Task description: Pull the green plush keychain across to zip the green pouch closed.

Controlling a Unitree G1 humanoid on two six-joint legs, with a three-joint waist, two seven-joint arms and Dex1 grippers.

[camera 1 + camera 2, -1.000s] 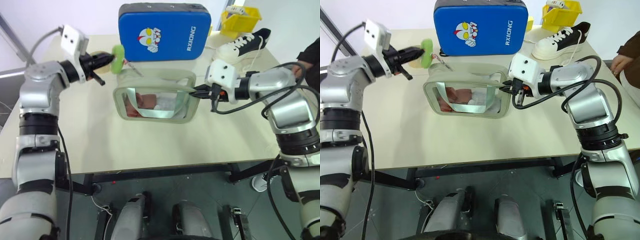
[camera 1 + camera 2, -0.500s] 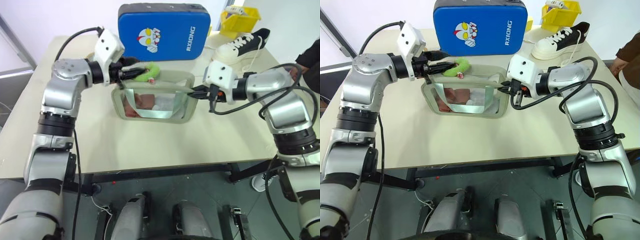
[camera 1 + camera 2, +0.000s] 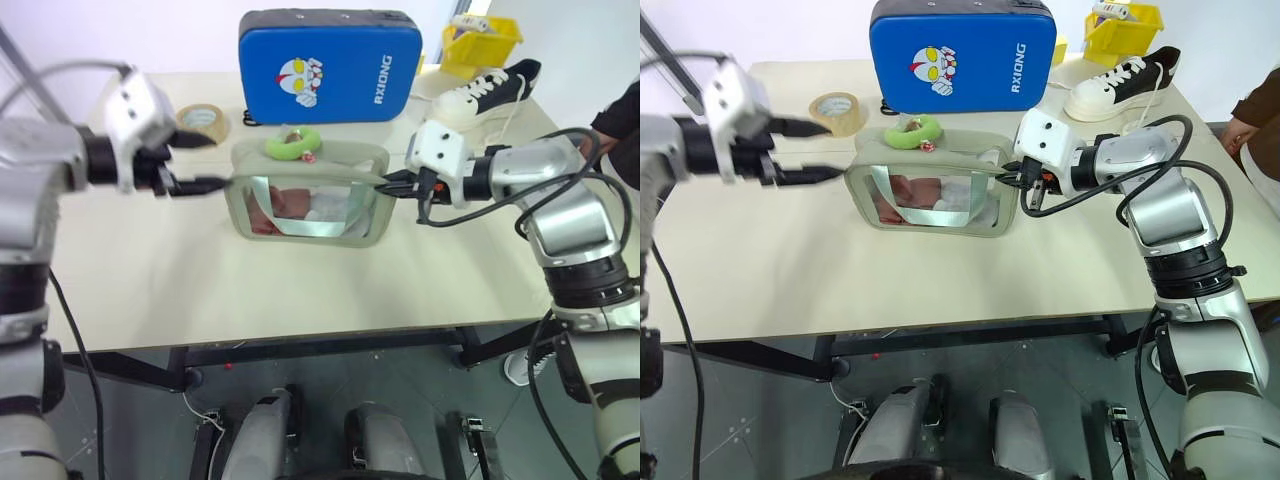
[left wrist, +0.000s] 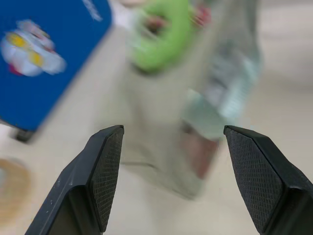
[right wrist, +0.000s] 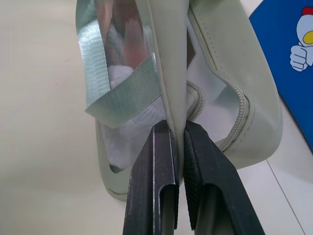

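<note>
1. We see the green pouch [image 3: 307, 195] lying near the middle of the pale table [image 3: 300, 280], its clear window facing us and pink and white contents showing through it.
2. The green plush keychain [image 3: 292, 143] rests curled on the pouch's top edge, toward its left half, with a bit of pink just beside it on the right.
3. Our left gripper [image 3: 200, 160] hangs just off the pouch's left end, its two black fingers spread wide apart and holding nothing; the lower fingertip comes close to the pouch's left corner, but we cannot tell whether it touches.
4. In the left wrist view the two fingers [image 4: 98, 171] stand well apart, with the pouch and the keychain blurred beyond them.
5. Our right gripper [image 3: 392, 184] is pinched tight on the pouch's right end; in the right wrist view its fingers [image 5: 159, 166] press together on the thin pale-green edge of the pouch beside the zipper track.
6. A tape roll [image 3: 203, 122] lies on the table behind the left gripper.
7. A blue cartoon-printed case [image 3: 330, 65] stands upright behind the pouch.
8. A black-and-white sneaker [image 3: 487, 90] and a yellow bin [image 3: 482, 40] sit at the far right corner of the table.
9. A person's hand and dark sleeve [image 3: 1252, 120] show at the right edge.
</note>
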